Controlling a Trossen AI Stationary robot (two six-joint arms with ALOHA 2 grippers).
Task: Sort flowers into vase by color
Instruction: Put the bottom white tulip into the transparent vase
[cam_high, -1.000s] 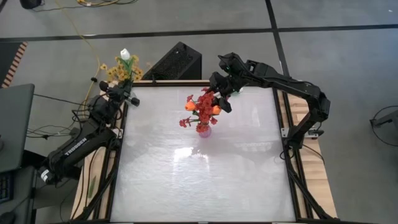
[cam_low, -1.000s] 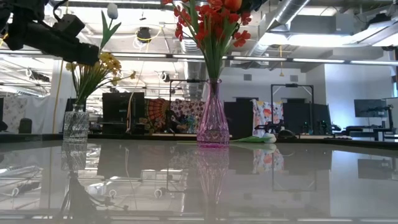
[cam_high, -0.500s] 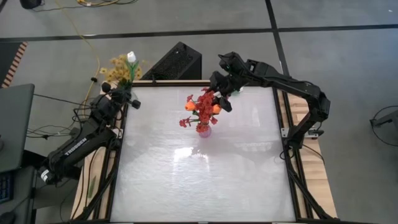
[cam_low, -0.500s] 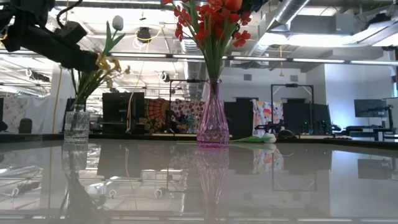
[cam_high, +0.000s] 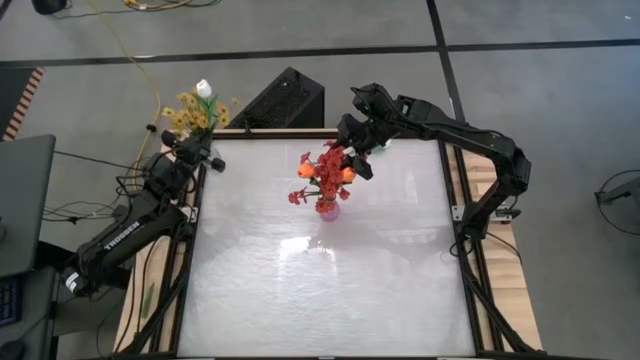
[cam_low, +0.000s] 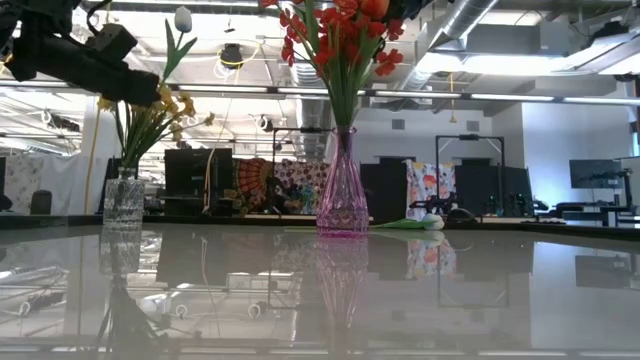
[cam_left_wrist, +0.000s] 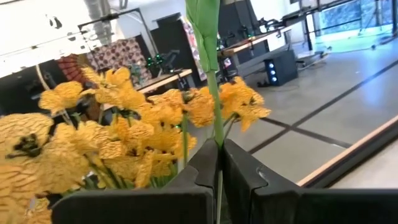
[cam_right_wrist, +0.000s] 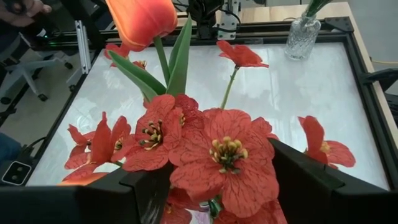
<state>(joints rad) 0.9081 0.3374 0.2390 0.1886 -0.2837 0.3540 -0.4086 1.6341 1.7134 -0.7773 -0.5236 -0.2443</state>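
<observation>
On the pale table (cam_high: 330, 290), the pink vase (cam_low: 343, 195) is standing near the middle toward the far edge, carrying the red flowers (cam_high: 322, 172) along with an orange tulip (cam_right_wrist: 140, 20) that is rising above them. The right gripper (cam_high: 355, 152) is hanging just over that bunch, its fingers (cam_right_wrist: 314, 186) spread wide to either side of the red blooms and gripping nothing; whether the pads are brushing petals cannot be told. At the far left corner, the clear glass vase (cam_low: 123, 200) is holding the yellow flowers (cam_high: 190, 115). The left gripper (cam_high: 197, 150) is sitting above that vase with its fingers (cam_left_wrist: 252, 183) clenched on the green stem of a white tulip (cam_high: 203, 88), the stem running up through the narrow slit between them while the white bud is standing above the yellow sprays. Another white bud (cam_low: 431, 222) is lying flat on the table behind the pink vase, well apart from both grippers.
</observation>
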